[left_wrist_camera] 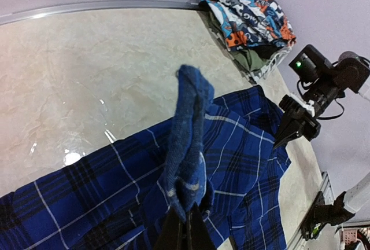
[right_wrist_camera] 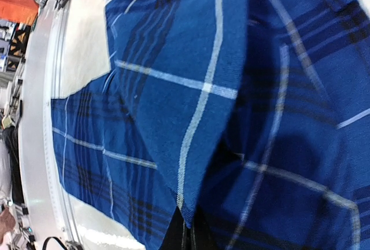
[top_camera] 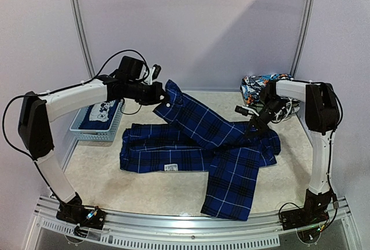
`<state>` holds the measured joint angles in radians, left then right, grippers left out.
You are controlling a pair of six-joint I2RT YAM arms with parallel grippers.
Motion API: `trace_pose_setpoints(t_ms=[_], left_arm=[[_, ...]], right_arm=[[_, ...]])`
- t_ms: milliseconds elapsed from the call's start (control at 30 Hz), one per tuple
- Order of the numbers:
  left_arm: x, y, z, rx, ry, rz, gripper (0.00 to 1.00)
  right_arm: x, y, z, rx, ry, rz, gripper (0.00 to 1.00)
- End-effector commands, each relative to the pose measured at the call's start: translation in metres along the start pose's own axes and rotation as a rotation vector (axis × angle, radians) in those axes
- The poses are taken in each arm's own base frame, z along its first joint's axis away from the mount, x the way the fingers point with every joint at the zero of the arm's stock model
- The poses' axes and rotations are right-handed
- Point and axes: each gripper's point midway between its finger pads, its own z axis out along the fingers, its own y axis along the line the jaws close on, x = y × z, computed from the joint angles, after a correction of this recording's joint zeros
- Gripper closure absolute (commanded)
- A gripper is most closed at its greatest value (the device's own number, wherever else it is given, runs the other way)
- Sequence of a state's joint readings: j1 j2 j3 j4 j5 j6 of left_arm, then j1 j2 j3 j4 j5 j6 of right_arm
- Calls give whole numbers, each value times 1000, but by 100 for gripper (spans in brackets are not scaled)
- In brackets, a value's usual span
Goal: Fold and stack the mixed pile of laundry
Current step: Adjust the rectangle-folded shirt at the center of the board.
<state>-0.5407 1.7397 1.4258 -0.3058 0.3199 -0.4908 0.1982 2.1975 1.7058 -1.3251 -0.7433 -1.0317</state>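
Observation:
The blue-and-black plaid shirt (top_camera: 196, 149) lies spread across the middle of the table. My left gripper (top_camera: 163, 95) is shut on its cuff end and holds that sleeve lifted at the back left; the pinched cuff (left_wrist_camera: 188, 140) rises from the fingertips (left_wrist_camera: 186, 227) in the left wrist view. My right gripper (top_camera: 252, 127) is shut on a fold of the shirt at its right side; a plaid corner (right_wrist_camera: 196, 146) sits between the fingertips (right_wrist_camera: 191, 235). A navy T-shirt with a pale print (top_camera: 99, 114) lies folded in the basket. A colourful garment pile (top_camera: 259, 87) sits at the back right.
A light-blue slotted basket (top_camera: 95, 131) stands at the left by the wall. The colourful pile also shows in the left wrist view (left_wrist_camera: 248, 15), near the back wall rail. A metal rail (top_camera: 185, 221) runs along the table's near edge.

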Motion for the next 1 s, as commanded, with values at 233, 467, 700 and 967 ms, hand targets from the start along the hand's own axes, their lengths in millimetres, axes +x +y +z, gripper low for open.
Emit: trace_pose_setpoints(t_ms=[233,467,700,967], left_arm=[[22,85,-19,-310,80,-190,100],[45,107,-16,-350,146,-253,100],[39,125,-8,-372,142,-233,100],[-17,112,19,-256,38,-110,100]], right_arm=[[7,-16,-14,-130,42,182,100],[21,-26,-3,-160,89,249,99],[28,-14,-2,-178,104,224,93],[19,3,-5,-185,90,213,90]])
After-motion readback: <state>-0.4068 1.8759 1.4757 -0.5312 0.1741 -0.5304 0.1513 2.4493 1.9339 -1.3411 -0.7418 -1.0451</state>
